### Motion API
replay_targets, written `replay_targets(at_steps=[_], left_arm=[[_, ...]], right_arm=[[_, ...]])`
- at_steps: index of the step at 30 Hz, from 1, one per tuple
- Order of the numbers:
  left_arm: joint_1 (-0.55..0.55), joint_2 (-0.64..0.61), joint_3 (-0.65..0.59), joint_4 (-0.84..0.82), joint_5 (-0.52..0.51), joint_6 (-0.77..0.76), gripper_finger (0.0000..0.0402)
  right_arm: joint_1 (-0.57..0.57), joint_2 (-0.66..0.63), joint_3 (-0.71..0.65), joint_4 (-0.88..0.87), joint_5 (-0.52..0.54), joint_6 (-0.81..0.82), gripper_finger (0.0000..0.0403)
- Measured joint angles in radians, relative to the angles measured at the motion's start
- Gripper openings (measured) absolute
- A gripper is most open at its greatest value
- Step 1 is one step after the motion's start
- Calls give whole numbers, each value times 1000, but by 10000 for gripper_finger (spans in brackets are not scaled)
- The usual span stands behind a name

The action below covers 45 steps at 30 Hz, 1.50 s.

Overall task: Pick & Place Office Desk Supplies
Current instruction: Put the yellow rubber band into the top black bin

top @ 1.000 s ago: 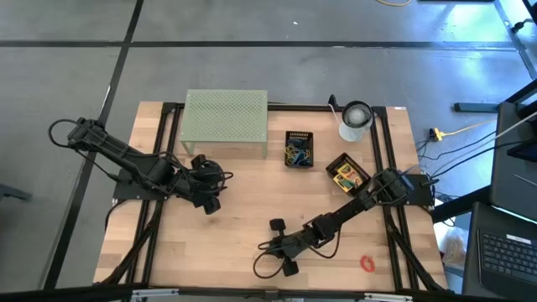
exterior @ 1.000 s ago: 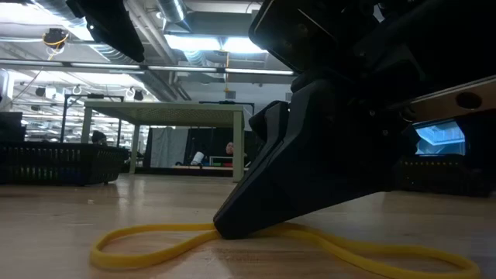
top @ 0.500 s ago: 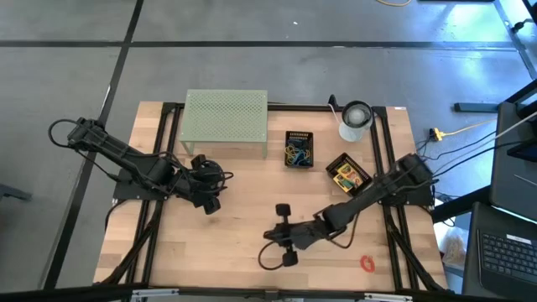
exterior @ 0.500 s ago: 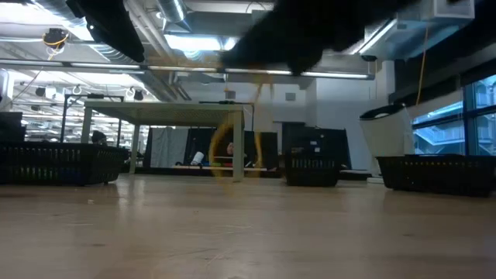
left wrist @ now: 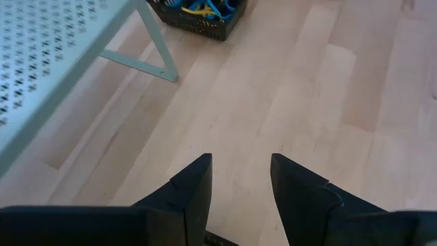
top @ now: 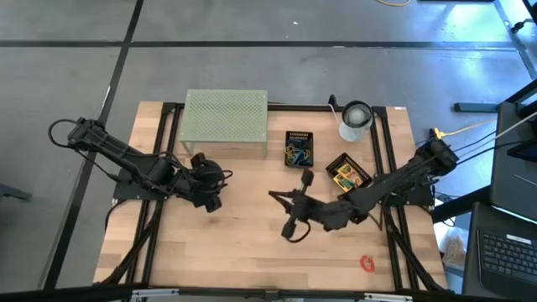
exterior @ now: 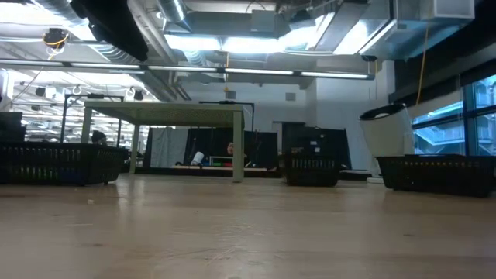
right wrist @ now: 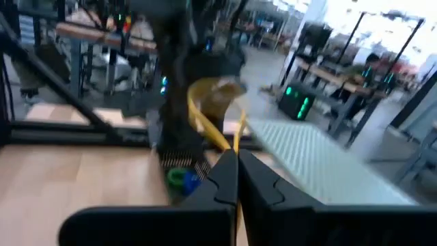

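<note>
A yellow rubber band point(right wrist: 208, 113) is being pinched in the fully closed right claw point(right wrist: 237, 179); it should be lowered squarely over the black bin point(top: 299, 148). The left claw point(left wrist: 240, 184), half-open, is holding nothing.

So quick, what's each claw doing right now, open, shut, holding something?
Left claw: open, holding nothing, above bare wood near the mesh stand.
Right claw: shut on a yellow rubber band, lifted off the table.
</note>
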Motion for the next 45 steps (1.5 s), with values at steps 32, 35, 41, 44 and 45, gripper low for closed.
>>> replay_targets(at_steps=[32, 35, 41, 44, 45], left_arm=[[0, 0, 0, 5, -44, -23, 143], [0, 0, 0, 5, -44, -23, 143], [0, 0, 0, 5, -45, -23, 143], [0, 0, 0, 5, -50, -17, 143], [0, 0, 0, 5, -51, -11, 143]], right_arm=[[-328, -40, 2, -806, -57, 503, 8], [-399, -36, 2, -934, -54, 606, 8], [-511, -8, 1, -988, -31, 650, 9], [-555, 8, 1, -984, -35, 640, 9], [-566, 8, 1, -988, -36, 640, 9]])
